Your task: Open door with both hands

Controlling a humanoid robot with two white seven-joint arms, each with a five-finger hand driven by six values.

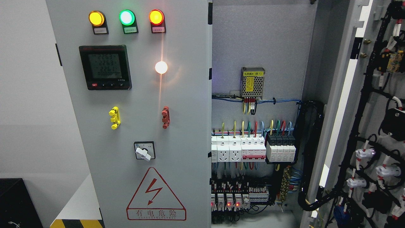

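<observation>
A grey electrical cabinet fills the head view. Its left door (136, 126) stands shut, carrying four lit lamps (126, 17), a digital meter (105, 67), a yellow handle (114, 117), a red handle (165, 117), a rotary switch (144, 150) and a red lightning warning triangle (156, 196). The right door (370, 126) is swung wide open to the right, its inner side showing black cable bundles and white connectors. Between the doors the cabinet interior (256, 142) shows a power supply, breakers, sockets and coloured wires. Neither hand appears anywhere.
A white wall (28, 95) lies left of the cabinet. A black box (15, 202) sits at the lower left, beside a ledge with yellow-black hazard striping (76, 223). A thick black cable loom (311, 152) runs from the interior to the open door.
</observation>
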